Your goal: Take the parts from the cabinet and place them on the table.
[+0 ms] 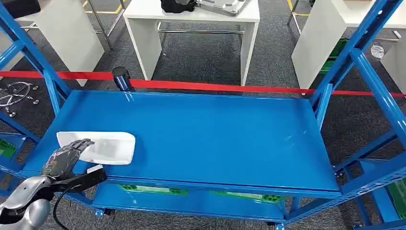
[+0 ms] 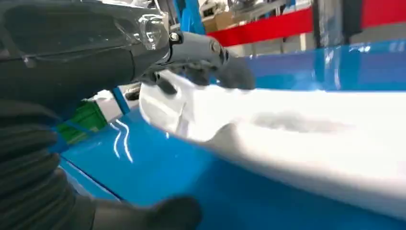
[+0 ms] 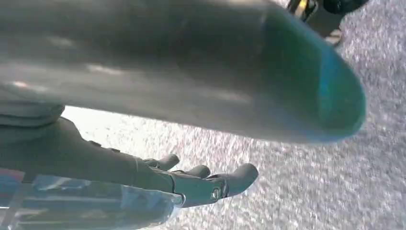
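Note:
A white, flat, rounded part lies at the front left of the blue cabinet shelf. My left hand reaches in from the shelf's front left corner, and its fingers lie over the part's near left end. In the left wrist view the dark fingers rest on top of the white part, while the thumb stays apart from it above the blue shelf. My right hand hangs over grey carpet with its fingers stretched out and nothing in them.
Blue uprights and braces frame both ends of the shelf. A red barrier tape and a black post run behind it, with white tables beyond. Green crates sit on the lower level.

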